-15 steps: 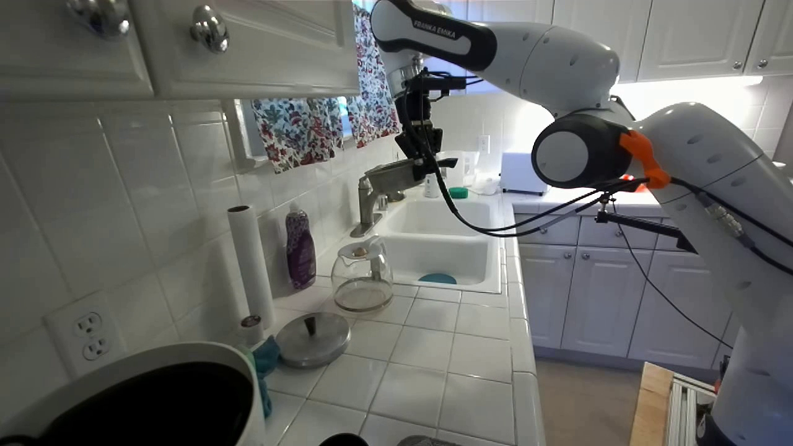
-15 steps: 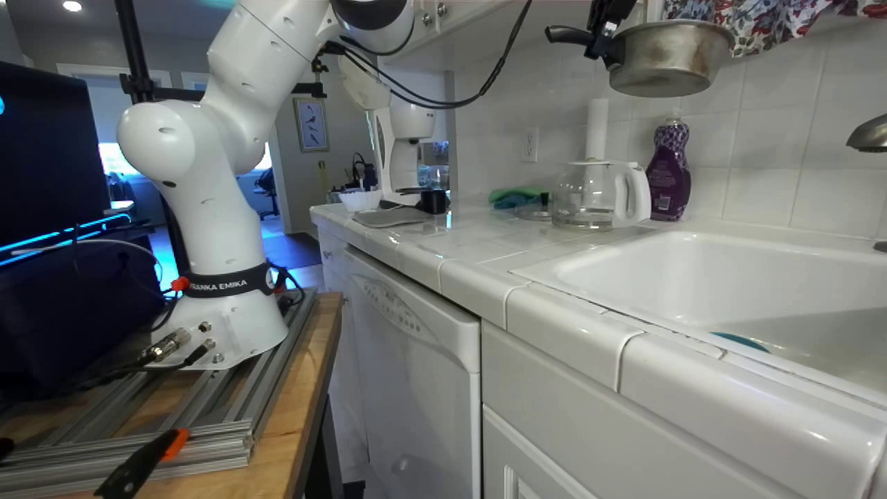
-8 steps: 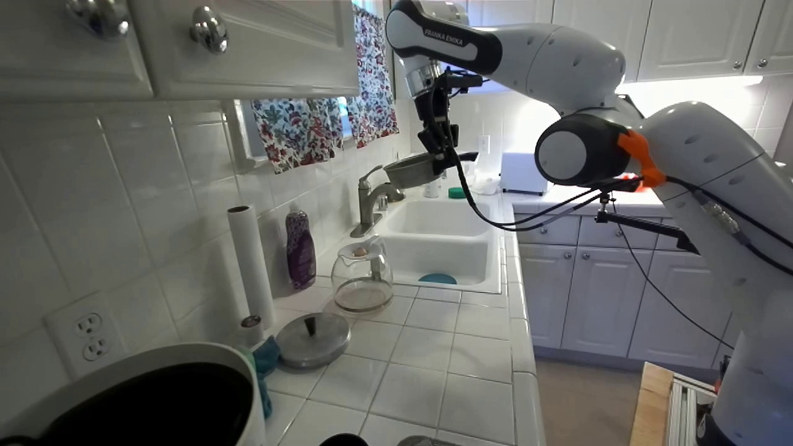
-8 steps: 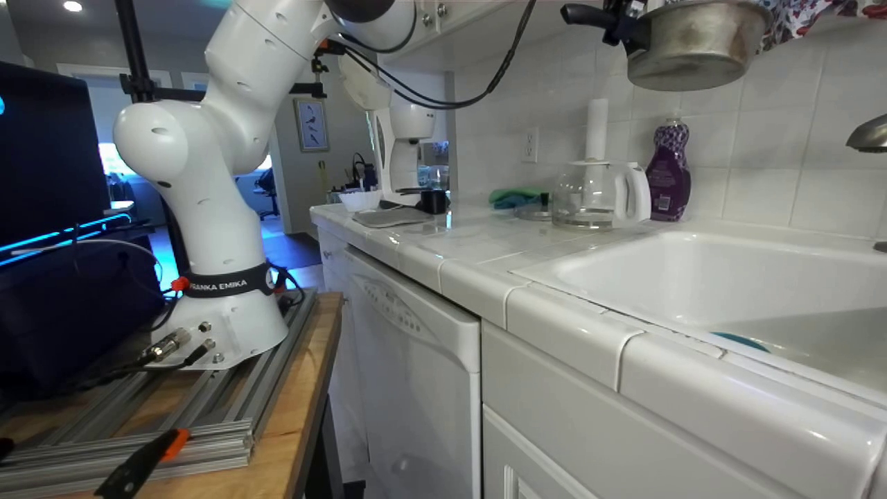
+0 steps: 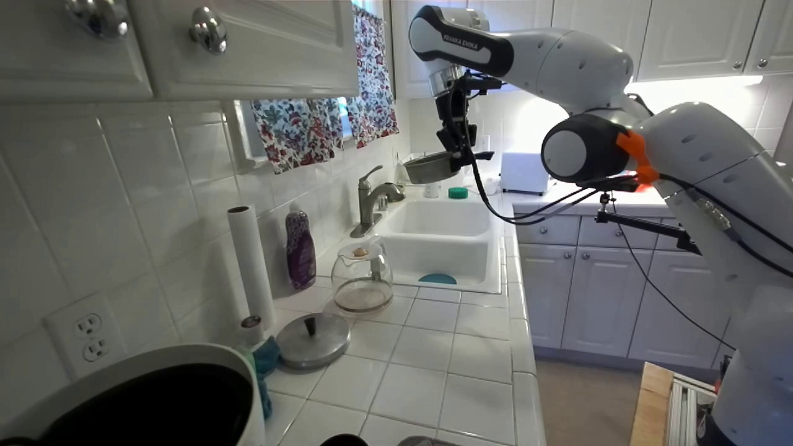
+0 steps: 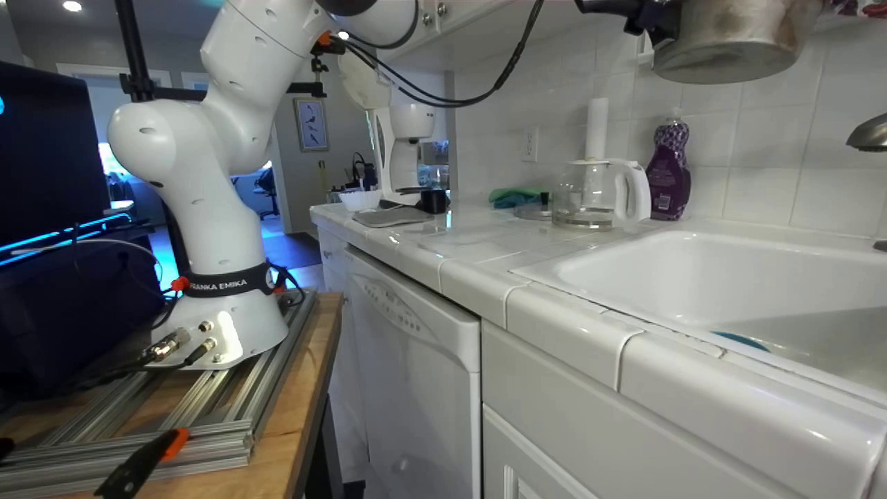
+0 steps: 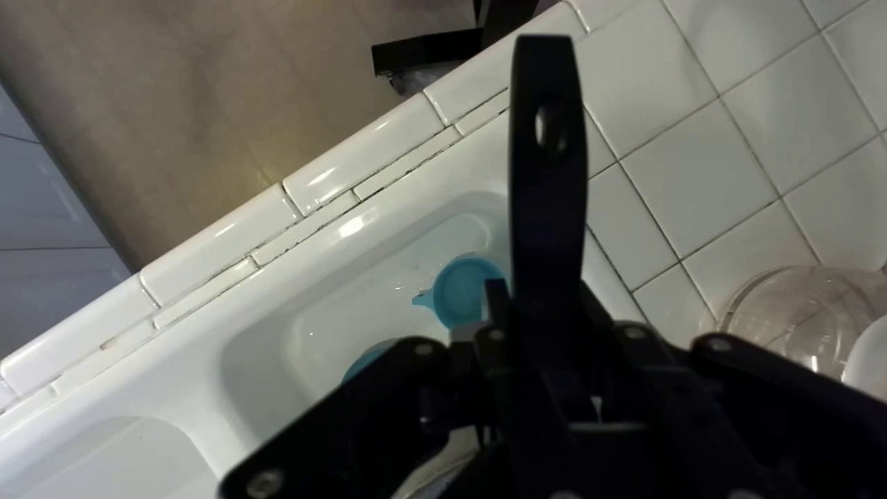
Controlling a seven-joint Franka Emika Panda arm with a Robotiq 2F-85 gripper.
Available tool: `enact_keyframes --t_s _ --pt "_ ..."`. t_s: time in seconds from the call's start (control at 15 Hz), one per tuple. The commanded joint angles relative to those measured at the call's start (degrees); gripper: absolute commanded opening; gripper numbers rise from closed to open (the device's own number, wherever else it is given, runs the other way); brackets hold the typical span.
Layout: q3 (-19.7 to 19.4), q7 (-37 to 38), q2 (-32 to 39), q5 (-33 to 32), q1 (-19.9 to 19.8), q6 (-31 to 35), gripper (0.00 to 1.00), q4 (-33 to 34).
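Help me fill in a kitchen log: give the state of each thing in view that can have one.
Pot, held up, uncovered
Gripper, closed on the pot's handle
Lid, flat on the counter
Coffee jug, upright
Soap bottle, upright
White roll, on end
Tap, no water seen running
Wall outlet, nothing plugged in
Cabinet doors, closed
Dishwasher, closed

Open air lies beneath the black-handled metal saucepan (image 5: 429,170); a curved grey-metal faucet (image 5: 367,207) partly obstructs the white double sink (image 5: 446,237).

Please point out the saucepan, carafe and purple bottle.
Saucepan (image 5: 430,170), in an exterior view: the metal side.
Carafe (image 5: 360,279), in an exterior view: the glass body.
Purple bottle (image 6: 669,173), in an exterior view: its purple body.
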Motion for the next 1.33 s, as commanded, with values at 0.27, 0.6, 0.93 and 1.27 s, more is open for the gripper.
enact_keyframes --t_s 0.27,0.6,0.93,1.27 --pt "0.1 0.36 0.98 1.46 -1.57 0.41 0.23 0.78" --pt "0.44 1.2 1.46 2.61 -2.33 0.61 0.06 0.64" --pt "1.68 6.75 1.84 9.95 -10.29 0.84 0.06 0.94" --pt "1.94 12.4 1.54 17.65 -20.06 2.18 0.06 0.11"
